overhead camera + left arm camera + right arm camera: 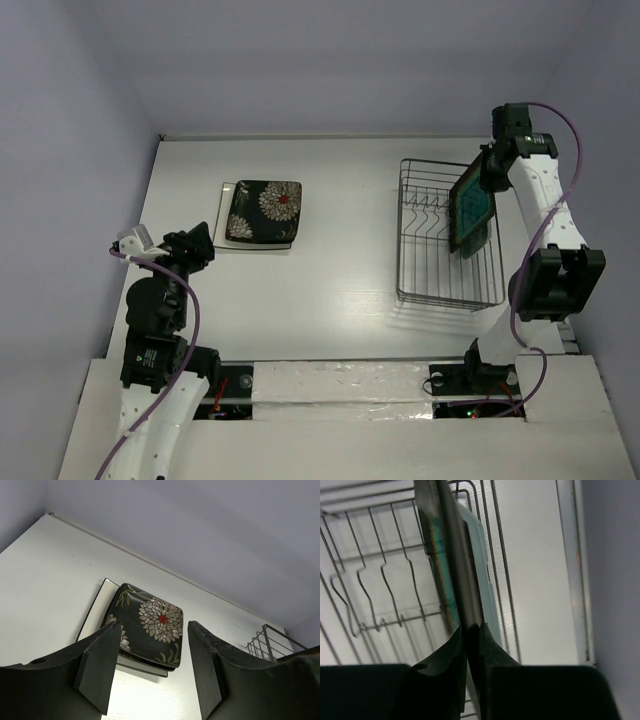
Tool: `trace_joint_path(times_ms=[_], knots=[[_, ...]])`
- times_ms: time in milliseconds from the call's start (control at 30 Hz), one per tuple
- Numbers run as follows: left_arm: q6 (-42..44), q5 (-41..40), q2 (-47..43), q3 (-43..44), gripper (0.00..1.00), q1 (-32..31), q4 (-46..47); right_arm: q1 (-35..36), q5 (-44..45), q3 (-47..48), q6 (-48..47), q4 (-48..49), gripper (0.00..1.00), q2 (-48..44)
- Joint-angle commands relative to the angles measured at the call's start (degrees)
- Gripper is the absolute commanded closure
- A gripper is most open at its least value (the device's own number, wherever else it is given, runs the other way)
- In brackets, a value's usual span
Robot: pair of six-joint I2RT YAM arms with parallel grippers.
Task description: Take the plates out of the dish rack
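The wire dish rack (440, 290) stands at the right of the table. My right gripper (487, 178) is shut on the top edge of the teal plate with the dark brown rim (470, 205), which stands tilted over the rack's right side. In the right wrist view the teal plate (437, 545) runs edge-on between my fingers (451, 650), with the pale green plate (482, 575) just behind it. The black flowered plate (265, 212) lies on the white plate (226, 215) at the left. My left gripper (152, 667) is open and empty, near the stacked black plate (150, 625).
The back wall runs along the table's far edge. The table's right edge (567, 570) lies close beside the rack. The rack's upright tines (425, 212) stand bare on its left half.
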Motion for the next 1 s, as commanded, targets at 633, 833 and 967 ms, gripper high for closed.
trace_joint_path(times_ms=[633,833,967], knots=[[0.14,0.19,-0.14,-0.53,0.47,-0.22,3.03,5.59,10.19,14.66,1.47,-3.20,1.00,-2.33],[0.14,0.19,0.03,-0.62,0.47,-0.22,3.12,6.21,11.08,21.51,3.40,-5.13,1.00,-2.51],[0.14,0.19,0.03,-0.62,0.47,-0.22,3.20,6.74,8.44,27.30,4.72,-5.84,1.00,-3.47]])
